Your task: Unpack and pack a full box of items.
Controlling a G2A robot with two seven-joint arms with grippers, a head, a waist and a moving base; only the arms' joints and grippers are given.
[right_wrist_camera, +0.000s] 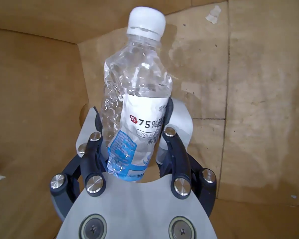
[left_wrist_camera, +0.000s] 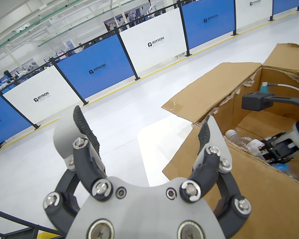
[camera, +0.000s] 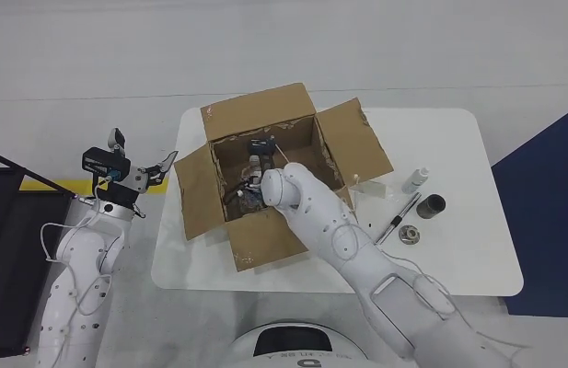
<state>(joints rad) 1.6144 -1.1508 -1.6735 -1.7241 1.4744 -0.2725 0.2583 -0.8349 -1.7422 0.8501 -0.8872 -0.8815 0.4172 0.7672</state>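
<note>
Inside the cardboard box (right_wrist_camera: 259,75), the right end effector (right_wrist_camera: 134,115) is clamped low on a clear plastic bottle (right_wrist_camera: 137,70). The bottle looks light, crumpled and probably slippery. The left end effector (left_wrist_camera: 142,115) hangs spread apart beside the box.

The bottle (right_wrist_camera: 137,88), inside the box (camera: 260,110) at the tabletop's (camera: 449,258) ten o'clock, wears a white-and-blue label (right_wrist_camera: 139,135) with dark print, a small red mark and a percentage figure. The white and blue fence panels (left_wrist_camera: 152,48) each bear a dark logo and a word.
</note>
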